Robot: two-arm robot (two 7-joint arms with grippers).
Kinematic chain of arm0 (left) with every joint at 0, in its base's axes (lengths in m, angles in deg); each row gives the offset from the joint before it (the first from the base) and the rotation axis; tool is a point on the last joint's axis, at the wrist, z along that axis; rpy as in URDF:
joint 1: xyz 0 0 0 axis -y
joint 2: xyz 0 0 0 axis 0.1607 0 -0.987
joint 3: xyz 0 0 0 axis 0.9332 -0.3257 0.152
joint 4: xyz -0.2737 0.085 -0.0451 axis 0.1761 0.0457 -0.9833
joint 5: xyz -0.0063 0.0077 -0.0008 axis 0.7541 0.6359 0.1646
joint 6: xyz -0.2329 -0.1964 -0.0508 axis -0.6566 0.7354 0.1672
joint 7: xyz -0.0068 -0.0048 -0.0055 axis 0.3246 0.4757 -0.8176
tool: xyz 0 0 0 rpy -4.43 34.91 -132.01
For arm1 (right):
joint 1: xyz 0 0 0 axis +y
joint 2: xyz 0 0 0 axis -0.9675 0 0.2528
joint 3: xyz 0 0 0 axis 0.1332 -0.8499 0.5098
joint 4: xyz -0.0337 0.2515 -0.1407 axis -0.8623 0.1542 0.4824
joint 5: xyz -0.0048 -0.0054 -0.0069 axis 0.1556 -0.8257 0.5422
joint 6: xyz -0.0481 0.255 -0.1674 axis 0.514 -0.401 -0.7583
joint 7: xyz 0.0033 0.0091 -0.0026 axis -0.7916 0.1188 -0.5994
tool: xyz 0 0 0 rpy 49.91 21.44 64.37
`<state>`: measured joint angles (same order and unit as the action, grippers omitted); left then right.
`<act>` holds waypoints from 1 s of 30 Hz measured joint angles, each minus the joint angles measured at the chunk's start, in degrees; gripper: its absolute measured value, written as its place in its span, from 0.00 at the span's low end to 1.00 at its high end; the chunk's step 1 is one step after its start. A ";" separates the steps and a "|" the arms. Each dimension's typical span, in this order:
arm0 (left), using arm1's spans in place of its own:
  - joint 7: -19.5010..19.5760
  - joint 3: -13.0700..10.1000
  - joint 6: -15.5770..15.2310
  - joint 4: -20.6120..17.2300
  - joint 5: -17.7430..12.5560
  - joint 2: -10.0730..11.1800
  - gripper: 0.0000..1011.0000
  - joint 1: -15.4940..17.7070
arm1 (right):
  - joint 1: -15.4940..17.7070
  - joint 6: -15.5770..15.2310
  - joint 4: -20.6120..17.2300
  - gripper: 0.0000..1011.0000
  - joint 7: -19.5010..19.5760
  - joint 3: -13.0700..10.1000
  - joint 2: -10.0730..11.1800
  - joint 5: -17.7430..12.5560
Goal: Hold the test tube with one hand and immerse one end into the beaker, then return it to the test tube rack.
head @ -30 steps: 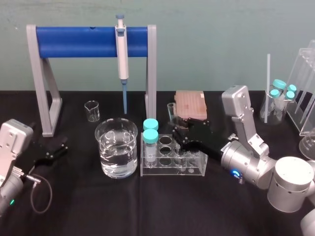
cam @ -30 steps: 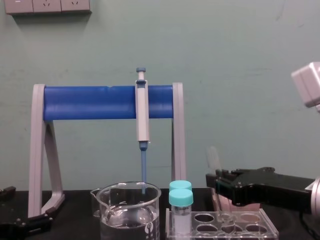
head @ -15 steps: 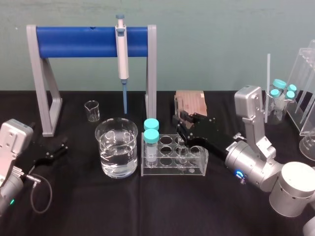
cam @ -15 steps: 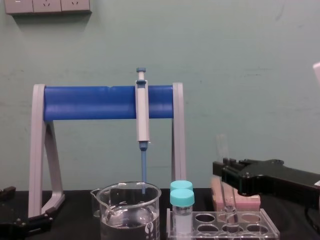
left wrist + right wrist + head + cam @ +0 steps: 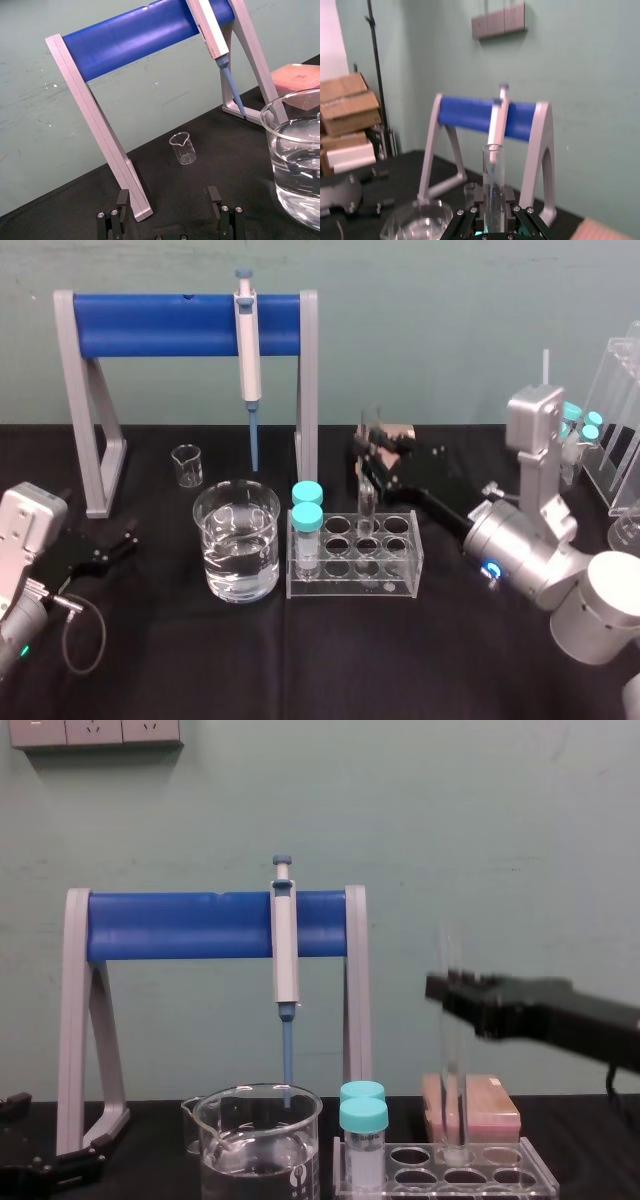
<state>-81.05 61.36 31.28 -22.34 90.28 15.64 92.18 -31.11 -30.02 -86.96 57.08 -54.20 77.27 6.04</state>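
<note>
My right gripper (image 5: 376,454) is shut on the upper part of the test tube (image 5: 365,505), a slim clear tube held upright. Its round lower end sits at a back-row hole of the clear test tube rack (image 5: 399,583). From the chest the test tube (image 5: 452,1060) hangs from the black gripper (image 5: 452,992), with its tip level with the top of the rack (image 5: 535,1175). The right wrist view has the tube (image 5: 492,180) between the fingers (image 5: 470,216). The beaker (image 5: 238,540), part filled with water, stands left of the rack. My left gripper (image 5: 169,200) is open and idle at the table's left.
Two teal-capped vials (image 5: 306,525) stand in the rack's left end. Behind the beaker, a pipette (image 5: 247,350) hangs from a blue-barred stand (image 5: 185,325). A small beaker (image 5: 186,465) is at the back left, a pink box (image 5: 472,1108) behind the rack, and more glassware at the far right (image 5: 575,435).
The right gripper has risen and swung upright with the test tube. The tube went from tilted to vertical, and its lower end now stands at the rack's top. The left arm has not moved.
</note>
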 joint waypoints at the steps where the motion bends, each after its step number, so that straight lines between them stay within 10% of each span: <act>1: 0.00 0.00 0.00 0.00 0.00 0.00 0.99 0.00 | -0.19 0.28 -0.77 0.22 -0.12 -0.26 -0.03 -0.44; 30: 0.00 0.00 0.00 0.00 0.00 0.00 0.99 0.00 | -0.92 2.07 -6.69 0.22 0.95 -2.67 1.57 -2.60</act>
<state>-81.05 61.36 31.28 -22.34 90.28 15.64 92.18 -32.03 -27.96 -93.65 58.04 -56.87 78.84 3.45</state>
